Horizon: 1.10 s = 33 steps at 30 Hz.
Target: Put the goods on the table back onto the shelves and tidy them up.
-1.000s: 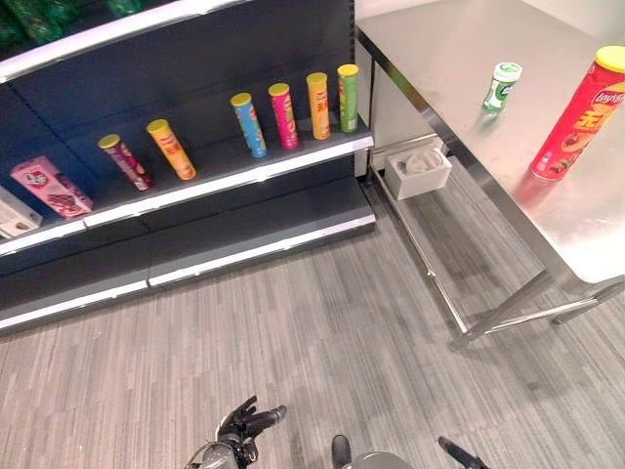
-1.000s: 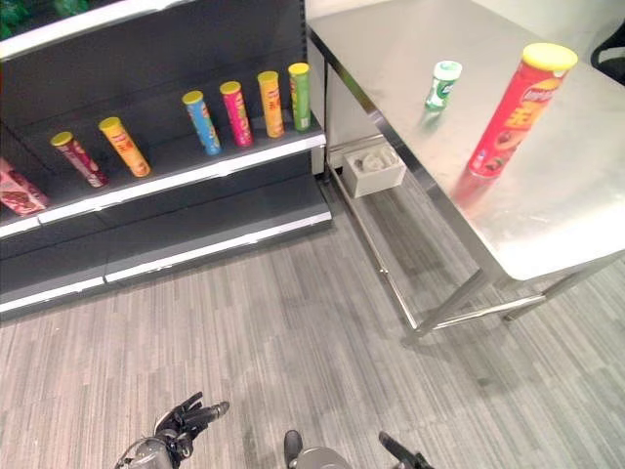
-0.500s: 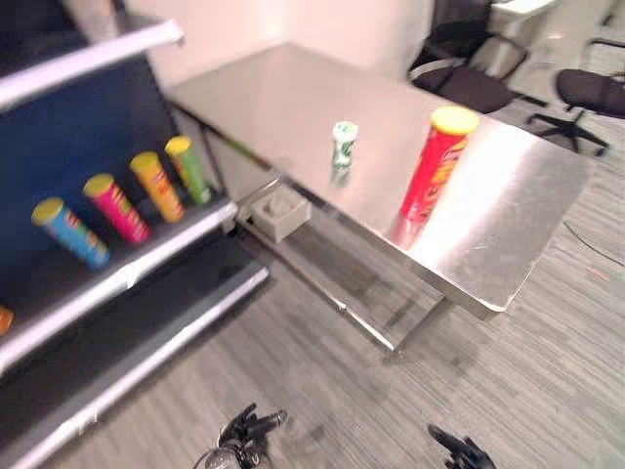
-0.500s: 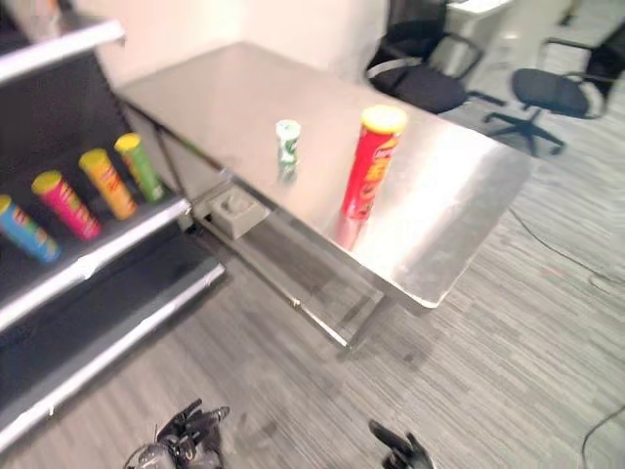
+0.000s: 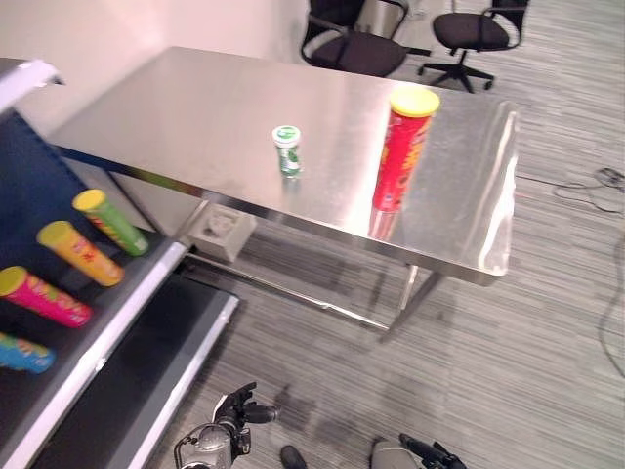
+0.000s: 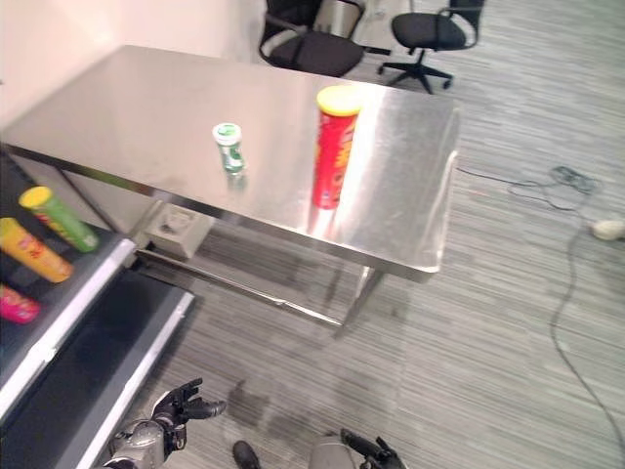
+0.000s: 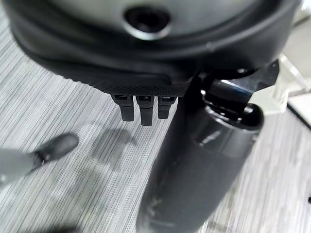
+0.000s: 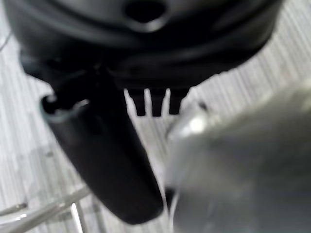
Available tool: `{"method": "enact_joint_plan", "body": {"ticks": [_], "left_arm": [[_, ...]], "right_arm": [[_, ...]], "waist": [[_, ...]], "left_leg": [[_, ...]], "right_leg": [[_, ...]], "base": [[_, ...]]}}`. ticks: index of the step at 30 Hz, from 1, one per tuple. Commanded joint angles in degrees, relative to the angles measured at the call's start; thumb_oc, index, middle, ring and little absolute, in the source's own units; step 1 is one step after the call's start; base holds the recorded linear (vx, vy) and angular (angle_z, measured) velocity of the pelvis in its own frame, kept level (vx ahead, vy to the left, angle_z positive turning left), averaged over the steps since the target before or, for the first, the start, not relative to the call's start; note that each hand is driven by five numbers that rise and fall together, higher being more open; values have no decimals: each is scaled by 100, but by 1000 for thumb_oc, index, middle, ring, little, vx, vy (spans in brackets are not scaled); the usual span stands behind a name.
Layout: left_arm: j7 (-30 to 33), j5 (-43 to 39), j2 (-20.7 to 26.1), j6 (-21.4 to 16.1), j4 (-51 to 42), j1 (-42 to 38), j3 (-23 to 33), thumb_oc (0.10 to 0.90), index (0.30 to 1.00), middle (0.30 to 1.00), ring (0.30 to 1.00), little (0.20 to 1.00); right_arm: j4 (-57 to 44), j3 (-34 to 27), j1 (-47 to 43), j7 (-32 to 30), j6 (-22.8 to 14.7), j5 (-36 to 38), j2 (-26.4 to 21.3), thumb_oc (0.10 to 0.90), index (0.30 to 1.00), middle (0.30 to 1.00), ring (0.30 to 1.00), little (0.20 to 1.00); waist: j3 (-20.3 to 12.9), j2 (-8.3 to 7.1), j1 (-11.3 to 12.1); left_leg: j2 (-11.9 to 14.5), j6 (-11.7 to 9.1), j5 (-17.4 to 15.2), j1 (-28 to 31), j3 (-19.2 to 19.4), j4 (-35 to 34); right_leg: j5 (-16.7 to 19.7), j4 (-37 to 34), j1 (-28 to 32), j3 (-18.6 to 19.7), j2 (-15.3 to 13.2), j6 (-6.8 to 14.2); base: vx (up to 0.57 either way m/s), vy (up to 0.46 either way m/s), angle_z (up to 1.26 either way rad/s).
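Note:
A tall red can with a yellow lid stands upright on the steel table, toward its right end. A small green-and-white bottle stands about a can's height to its left. At the left edge, the dark shelf holds a row of leaning cans: green, orange, pink and blue. My left hand hangs low over the floor, open and empty, its fingers straight. My right hand is low too, open, with nothing in it.
A white box sits under the table by the shelf end. Two black office chairs stand beyond the table. Grey striped floor lies between me and the table.
The whole picture has swung right: the table now fills the middle and the shelf has slid to the left edge. Both hands stay low and empty.

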Motion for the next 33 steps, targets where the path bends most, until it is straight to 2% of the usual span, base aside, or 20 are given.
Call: {"method": "enact_joint_plan", "body": {"ticks": [1,5,8,9,10,11,14,15,16,17,19,20,21,23,24,26,27,29,32,33], "left_arm": [[-210,294,-110,-117,121,-229,85,800,900,900,900,900],[-230,255,-165,-172,80,-124,185,800,900,900,900,900],[-201,132,-147,-236,-160,-163,157,800,900,900,900,900],[-108,94,-125,-287,-255,-191,142,800,900,900,900,900],[-79,-14,-135,-310,-308,-217,179,800,900,900,900,900],[-59,-66,-129,-319,-325,-221,241,800,900,900,900,900],[-46,-4,-119,-311,-270,-204,307,800,900,900,900,900],[-33,99,-134,-310,-198,-156,302,800,900,900,900,900],[8,306,-162,-310,-119,-118,210,800,900,900,900,900],[9,306,-163,-311,-119,-117,209,800,900,900,900,900],[37,484,-160,-338,-147,-136,44,800,900,900,900,900],[55,531,-190,-333,-203,-215,-61,800,900,900,900,900],[9,681,-232,-300,-161,-225,-132,800,900,900,900,900],[13,823,-264,-304,-107,-223,-203,800,900,900,900,900],[13,768,-285,-316,-136,-278,-266,800,900,900,900,900],[-13,679,-224,-340,-221,-331,-272,800,900,900,900,900],[-14,678,-223,-340,-221,-331,-273,800,900,900,900,900],[34,606,-171,-348,-250,-458,-238,800,900,900,900,900],[129,310,-63,-350,-190,-626,53,800,900,900,900,900],[147,308,18,-334,-151,-582,117,800,900,900,900,900]], "right_arm": [[275,-25,142,-40,-193,-18,-310,800,900,900,900,900],[245,-29,247,-25,-261,8,-366,800,900,900,900,900],[127,57,220,-77,-332,-102,-454,800,900,900,900,900],[-33,203,129,-112,-385,-188,-495,800,900,900,900,900],[-152,265,102,-139,-407,-256,-521,800,900,900,900,900],[-255,310,107,-147,-406,-325,-528,800,900,900,900,900],[-358,344,135,-149,-387,-437,-533,800,900,900,900,900],[-365,370,133,-141,-372,-535,-535,800,900,900,900,900],[-431,450,134,-165,-379,-705,-548,800,900,900,900,900],[-432,450,136,-166,-379,-706,-548,800,900,900,900,900],[-481,508,115,-192,-380,-807,-595,800,900,900,900,900],[-521,514,80,-185,-348,-873,-675,800,900,900,900,900],[-507,503,58,-138,-313,-948,-702,800,900,900,900,900],[-506,495,21,-122,-286,-926,-716,800,900,900,900,900],[-474,405,-133,-197,-287,-847,-713,800,900,900,900,900],[-581,358,-109,-140,-272,-763,-674,800,900,900,900,900],[-582,358,-107,-140,-271,-763,-672,800,900,900,900,900],[-602,391,-227,-205,-239,-893,-637,800,900,900,900,900],[-681,358,-361,-303,-256,-848,-566,800,900,900,900,900],[-812,349,-351,-330,-304,-800,-528,800,900,900,900,900]], "waist": [[40,35,-275],[18,-27,-177],[194,-297,40],[259,-415,205],[264,-471,244],[225,-522,224],[130,-573,228],[65,-596,274],[24,-594,352],[26,-594,355],[27,-500,423],[30,-368,415],[-14,-253,343],[-25,-174,309],[-53,-71,297],[-71,-47,309],[-74,-53,312],[-44,-66,316],[34,-183,277],[68,-222,291]], "left_leg": [[-8,-678,-651,636,133,63],[-142,-637,-687,942,264,123],[175,-912,-582,383,179,1658],[323,-1009,-539,-89,-301,2355],[421,-1023,-552,-244,-469,2392],[582,-1016,-619,-254,-520,2226],[710,-978,-567,-49,-493,1642],[827,-1018,-352,-5,-581,1336],[1070,-1078,197,-66,-868,780],[1066,-1080,207,-53,-864,761],[1223,-1204,436,-36,-1288,324],[1320,-1325,540,-96,-1357,163],[1374,-1364,439,-47,-1191,63],[1346,-1374,349,14,-1037,63],[1105,-1335,286,-18,-1008,63],[849,-1238,213,-31,-946,64],[843,-1235,212,-32,-942,64],[539,-1068,67,-100,-968,63],[97,-793,-230,-119,-868,63],[28,-731,-327,-80,-651,63]], "right_leg": [[950,-1141,606,191,287,82],[1059,-1562,966,216,326,9],[1075,-1809,1371,354,340,-158],[1046,-1989,1509,488,344,-241],[1039,-2046,1567,529,252,-213],[1058,-2075,1576,562,140,-151],[1074,-2101,1549,593,-23,-54],[1077,-2113,1513,611,-89,-19],[1140,-2107,1376,788,-117,-41],[1138,-2105,1379,790,-117,-42],[1078,-2131,1371,971,-157,-3],[1057,-2176,1377,1025,-316,45],[1030,-2176,1375,1013,-406,127],[1049,-2200,1386,1076,-474,169],[1184,-2291,1401,1057,-771,311],[1350,-2271,1305,1116,-1009,411],[1351,-2273,1303,1120,-1015,415],[1553,-2225,1121,1161,-1230,532],[2300,-2042,727,1232,-1484,614],[2611,-1931,593,867,-1554,592]], "base": [[211,-14,13],[120,-29,4],[100,-172,-12],[57,-101,4],[69,-4,-32],[70,108,-60],[113,141,-24],[152,202,-32],[152,201,-35],[117,212,-19],[150,312,-53],[188,486,-71],[135,371,-50],[134,419,-25],[181,616,-25],[103,433,-45],[44,308,-40],[12,315,-19],[-56,395,-9],[-50,203,-58]]}}
